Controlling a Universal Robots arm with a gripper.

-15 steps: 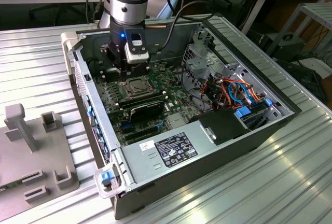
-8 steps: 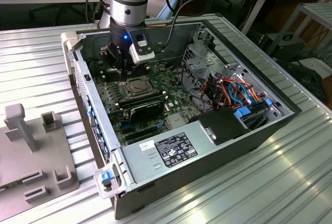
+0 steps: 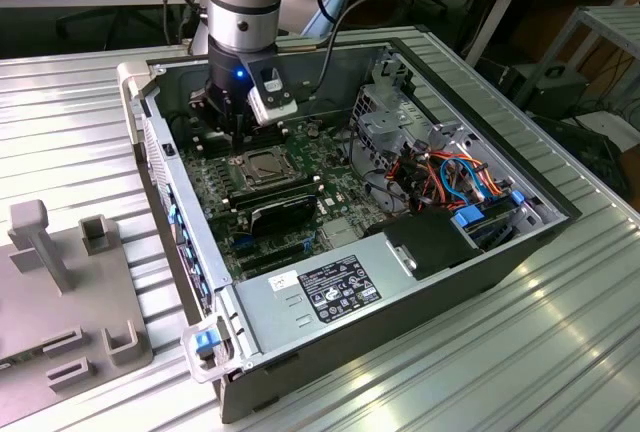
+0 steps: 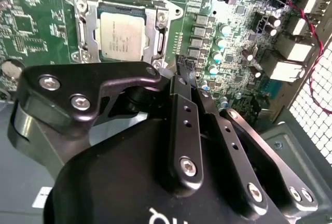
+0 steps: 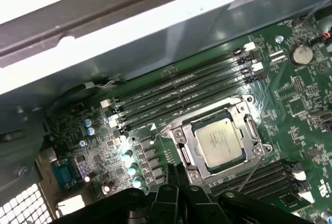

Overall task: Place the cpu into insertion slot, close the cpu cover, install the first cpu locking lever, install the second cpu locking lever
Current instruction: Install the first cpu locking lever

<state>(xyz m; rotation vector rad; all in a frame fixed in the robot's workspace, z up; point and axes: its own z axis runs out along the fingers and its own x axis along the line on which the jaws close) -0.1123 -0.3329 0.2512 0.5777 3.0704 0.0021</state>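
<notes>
Claw (image 4: 185,67): fingers pressed together, nothing pinched between them that I can see. The tips hang just beside the insertion slot (image 4: 78,3), off one corner of it, over the small capacitors (image 4: 224,29) that stand next to the slot.

The cpu (image 4: 122,36) lies flat in the slot. The cpu cover (image 4: 155,29) is down around it, and the chip's grey top shows through the window. Chip and cover look done, so I judge the work is at the locking levers.

In the first wrist view a thin wire lever (image 5: 252,171) slants along one side of the slot. I cannot tell whether it is hooked.

Doing it well, as I judge:
- Use the shut tips as one blunt pusher.
- Land on the lever's bent end, never on cover or chip.
- Press down first, then sideways toward the slot so the wire slips under its hook.
- Go slow, because the springy wire may skid off.
- Stay clear of the capacitors beside the slot.
</notes>
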